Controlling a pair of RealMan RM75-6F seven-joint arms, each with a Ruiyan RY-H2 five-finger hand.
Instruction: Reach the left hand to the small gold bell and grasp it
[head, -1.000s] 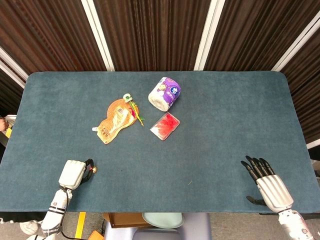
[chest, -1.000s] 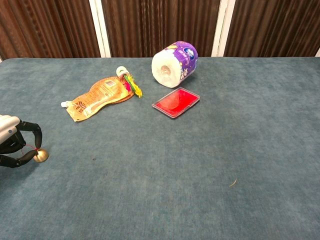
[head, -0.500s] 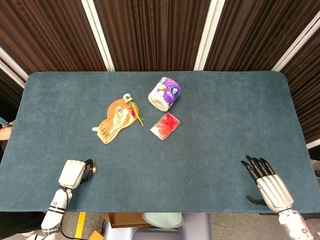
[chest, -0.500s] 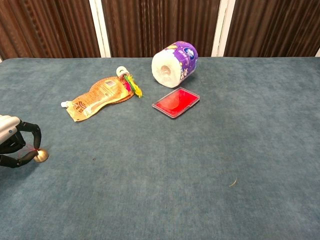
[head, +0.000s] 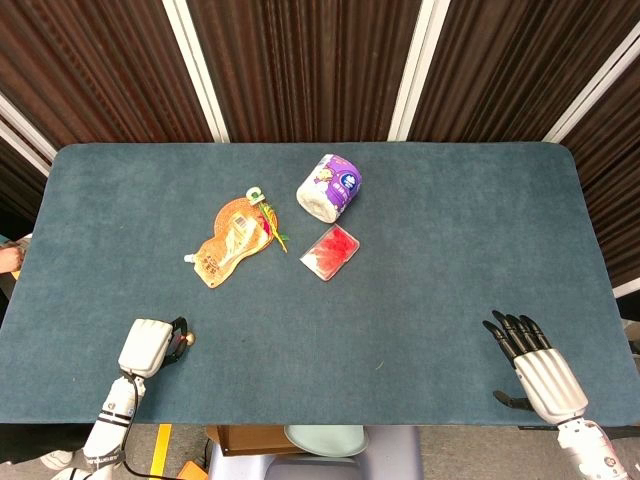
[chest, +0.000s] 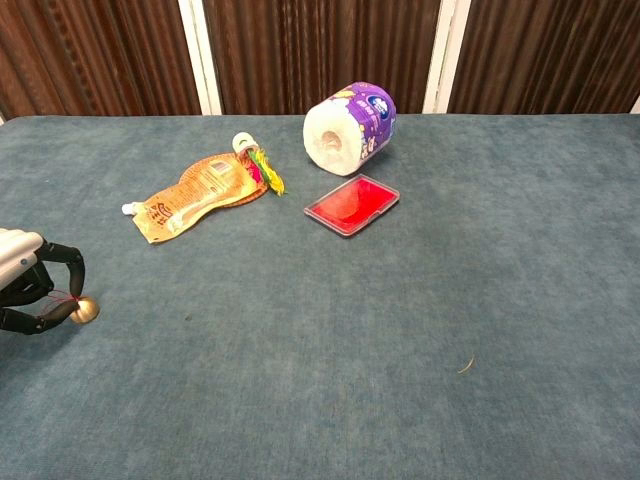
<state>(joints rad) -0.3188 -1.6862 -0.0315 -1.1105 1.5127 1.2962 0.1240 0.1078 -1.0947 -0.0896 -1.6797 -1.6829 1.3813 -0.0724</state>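
Note:
The small gold bell (chest: 85, 311) lies near the table's front left edge, also seen as a tiny gold spot, the bell (head: 189, 340), in the head view. My left hand (chest: 33, 292) curls around it from the left. A dark fingertip and the thumb meet on the bell and pinch it, and a red thread shows between them. From above, the left hand (head: 149, 346) shows mostly its white back. My right hand (head: 531, 364) rests at the front right of the table, fingers straight and apart, holding nothing. The chest view does not show it.
A purple-wrapped paper roll (chest: 350, 128) lies on its side at the middle back, with a flat red case (chest: 351, 205) just in front of it. An orange pouch (chest: 195, 193) with a colourful toy lies left of them. The blue-grey table (head: 440, 260) ends close behind the left hand.
The bell has shifted very slightly to the right with the left fingertips on it. The right hand has not moved.

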